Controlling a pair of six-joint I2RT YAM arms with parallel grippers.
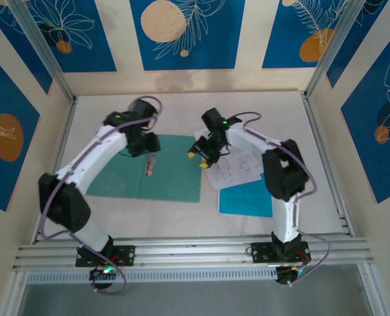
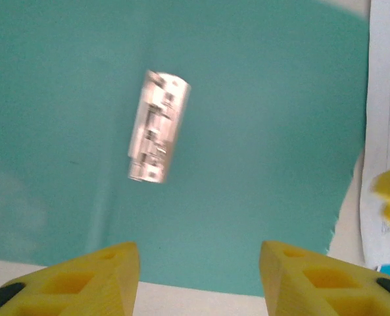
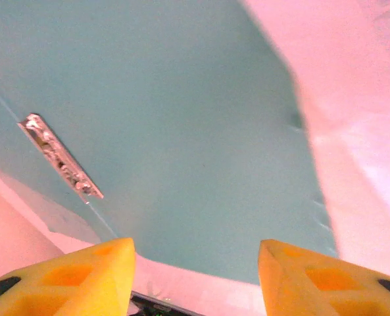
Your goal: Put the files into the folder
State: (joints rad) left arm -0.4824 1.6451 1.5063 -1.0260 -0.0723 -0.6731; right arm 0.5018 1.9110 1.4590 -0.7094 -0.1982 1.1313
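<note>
The left arm (image 1: 93, 151) arches over the far edge of the thin teal-green card folder (image 1: 175, 178), lying left of centre on the surface (image 1: 181, 112). The right arm (image 1: 285, 220) bends over white printed paper sheets (image 1: 237, 170) beside it. Both sets of jaws gape empty.

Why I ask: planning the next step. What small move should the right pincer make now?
Probably shift the right pincer onto the white sheets and grip one: they lie beside the open folder, not in it, and the pincer stands open and empty.
</note>
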